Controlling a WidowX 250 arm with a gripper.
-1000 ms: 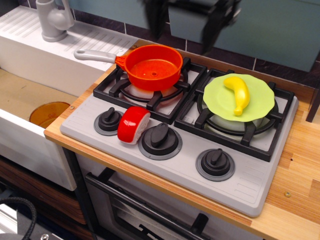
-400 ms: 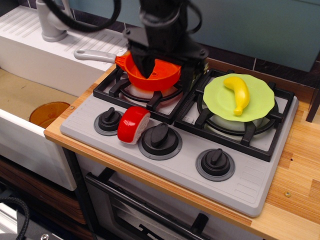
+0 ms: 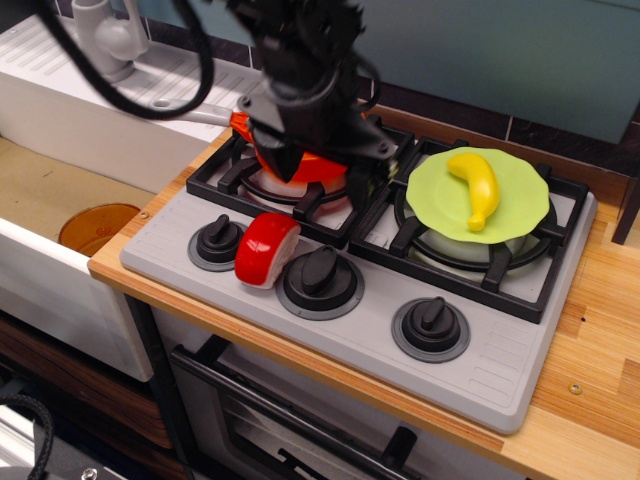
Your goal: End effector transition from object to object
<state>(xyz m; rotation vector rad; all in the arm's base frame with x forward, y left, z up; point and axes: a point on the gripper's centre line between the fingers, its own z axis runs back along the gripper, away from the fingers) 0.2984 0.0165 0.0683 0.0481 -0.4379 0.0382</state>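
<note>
My black gripper (image 3: 318, 183) hangs from its bulky black wrist with black cables over the left burner. Its two fingers point down and stand apart, with part of the orange pot between them. One fingertip (image 3: 278, 166) is over the orange pot (image 3: 312, 167), the other at the grate right of it. The wrist hides most of the pot. A red and white can-shaped toy (image 3: 267, 248) lies on its side just in front of the gripper, apart from it. A yellow banana (image 3: 475, 185) lies on a green plate (image 3: 520, 205) on the right burner.
The grey stove (image 3: 500, 370) has three black knobs along its front, one of them (image 3: 431, 325) at the right. A white sink (image 3: 60, 190) with an orange dish (image 3: 97, 226) and a grey tap (image 3: 105, 40) is at the left. A wooden counter edge (image 3: 590, 400) is at the right.
The gripper has come down from the top of the view and forward over the left burner. It now covers most of the orange pot. Nothing else moved.
</note>
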